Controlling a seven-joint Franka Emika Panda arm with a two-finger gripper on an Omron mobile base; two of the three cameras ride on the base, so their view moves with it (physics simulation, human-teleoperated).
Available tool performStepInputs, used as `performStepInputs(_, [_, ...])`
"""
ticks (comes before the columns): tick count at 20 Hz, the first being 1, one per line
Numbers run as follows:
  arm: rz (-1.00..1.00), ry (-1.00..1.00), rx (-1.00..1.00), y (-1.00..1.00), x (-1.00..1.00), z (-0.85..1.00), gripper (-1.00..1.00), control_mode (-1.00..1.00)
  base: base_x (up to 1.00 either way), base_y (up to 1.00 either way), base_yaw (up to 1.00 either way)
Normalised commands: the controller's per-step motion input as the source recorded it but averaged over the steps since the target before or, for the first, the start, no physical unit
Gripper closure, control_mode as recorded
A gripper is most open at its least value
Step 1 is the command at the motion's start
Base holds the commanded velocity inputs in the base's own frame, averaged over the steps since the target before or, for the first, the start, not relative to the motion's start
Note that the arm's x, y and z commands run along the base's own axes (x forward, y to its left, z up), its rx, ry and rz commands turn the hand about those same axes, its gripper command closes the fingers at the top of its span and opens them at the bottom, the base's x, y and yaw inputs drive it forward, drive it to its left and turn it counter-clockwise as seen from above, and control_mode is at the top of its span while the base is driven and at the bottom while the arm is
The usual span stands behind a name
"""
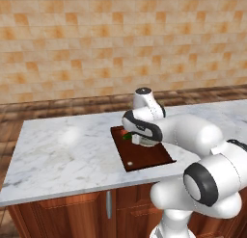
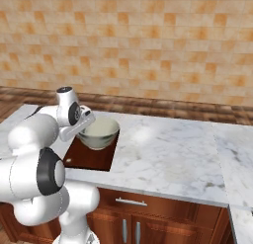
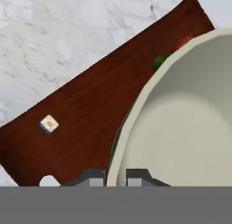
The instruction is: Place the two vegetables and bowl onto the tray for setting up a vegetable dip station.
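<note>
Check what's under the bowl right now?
The bowl, pinched at its rim by the gripper, is over the tray. Green and red-orange bits peek past its rim; the rest beneath is covered.

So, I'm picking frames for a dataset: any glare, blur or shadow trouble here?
Left base view: soft and low-detail, pale sheen on the counter. Right base view: a similar bright patch right of the bowl. Hand view: bowl rim close and large, edges slightly soft.
</note>
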Motion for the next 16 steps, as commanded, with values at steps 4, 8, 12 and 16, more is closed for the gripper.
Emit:
performStepInputs(4, [0.06,0.00,0.00,0.01,-0.30,-0.24,1.00,-1.00,0.00,0.00,0.00])
performStepInputs(8, [0.05,-0.03,0.00,0.06,-0.18,-0.01,1.00,-1.00,0.00,0.00,0.00])
performStepInputs(12, [0.04,0.00,0.00,0.18,-0.19,-0.07,1.00,-1.00,0.00,0.00,0.00])
performStepInputs(16, [0.05,0.00,0.00,0.20,-0.27,-0.13,1.00,-1.00,0.00,0.00,0.00])
